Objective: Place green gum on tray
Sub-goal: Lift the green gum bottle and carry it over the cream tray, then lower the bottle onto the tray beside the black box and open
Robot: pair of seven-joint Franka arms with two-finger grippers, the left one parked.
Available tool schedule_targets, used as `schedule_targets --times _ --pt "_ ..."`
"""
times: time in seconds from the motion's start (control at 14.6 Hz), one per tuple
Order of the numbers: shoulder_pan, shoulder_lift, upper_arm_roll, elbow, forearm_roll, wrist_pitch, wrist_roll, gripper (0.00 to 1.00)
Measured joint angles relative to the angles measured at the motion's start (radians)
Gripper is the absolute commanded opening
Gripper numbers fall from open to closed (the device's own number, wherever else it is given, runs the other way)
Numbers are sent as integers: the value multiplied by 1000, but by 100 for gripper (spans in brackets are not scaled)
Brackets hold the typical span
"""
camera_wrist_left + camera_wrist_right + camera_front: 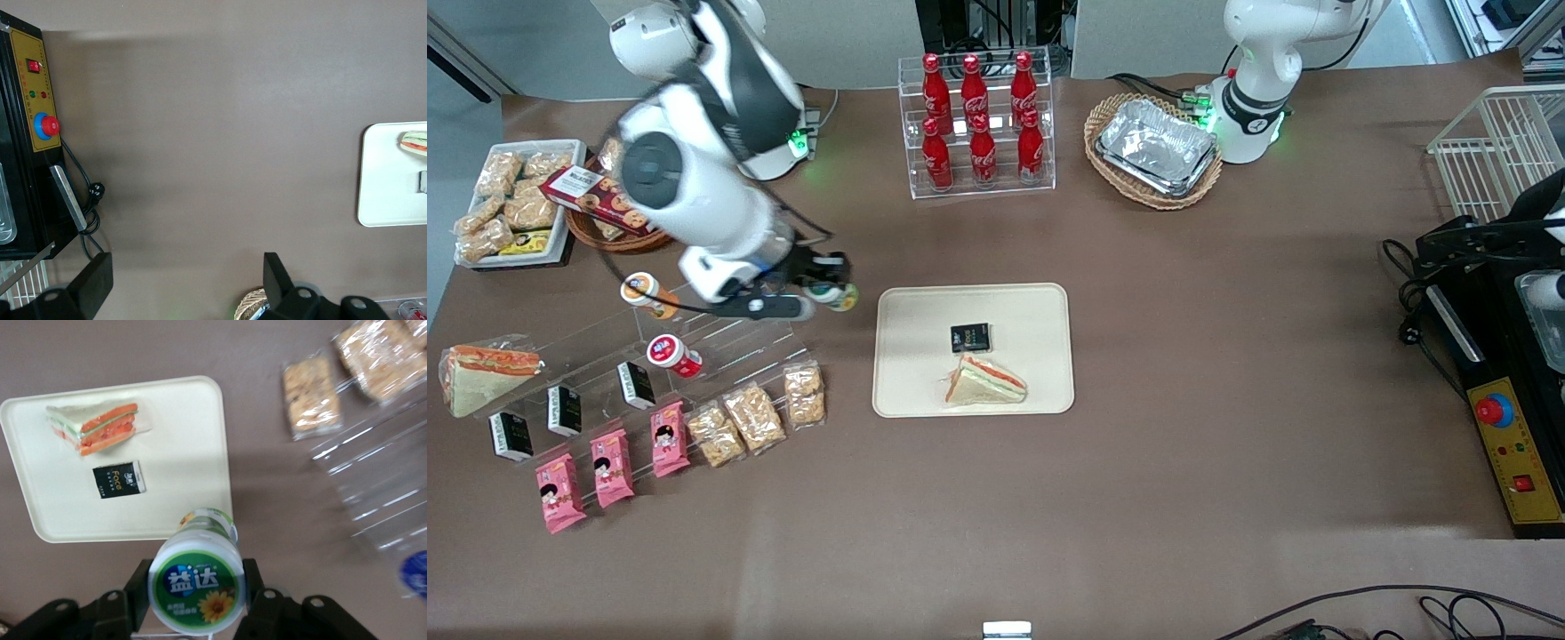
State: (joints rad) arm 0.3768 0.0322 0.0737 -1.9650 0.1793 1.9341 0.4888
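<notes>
My right gripper [831,289] is shut on the green gum [195,587], a small white bottle with a green-rimmed lid and a sunflower label. It holds the bottle in the air beside the tray's edge, toward the working arm's end of the table; the bottle also shows in the front view [839,296]. The cream tray [911,307] lies in the middle of the table and shows in the right wrist view [193,433] too. On it lie a wrapped sandwich [984,381] and a small black packet [970,338].
A clear stepped display [720,342] holds a red-lidded bottle [672,354], an orange-lidded bottle [647,294], black packets, pink packets and snack bags [803,394]. A cola rack [976,120] and a wicker basket with foil trays [1156,147] stand farther from the front camera.
</notes>
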Motion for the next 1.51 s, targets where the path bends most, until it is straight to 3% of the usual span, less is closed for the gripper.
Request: schedule_targets --times 0.34,0.82,1.23,1.44,1.51 --pt "119 44 1 -164 0 256 62 41" --pt "184 168 0 -254 0 485 81 41" --pt "198 243 -2 -261 0 569 94 42" --pt "198 247 -3 -261 0 581 94 58" --pt "198 249 -3 -261 0 583 96 79"
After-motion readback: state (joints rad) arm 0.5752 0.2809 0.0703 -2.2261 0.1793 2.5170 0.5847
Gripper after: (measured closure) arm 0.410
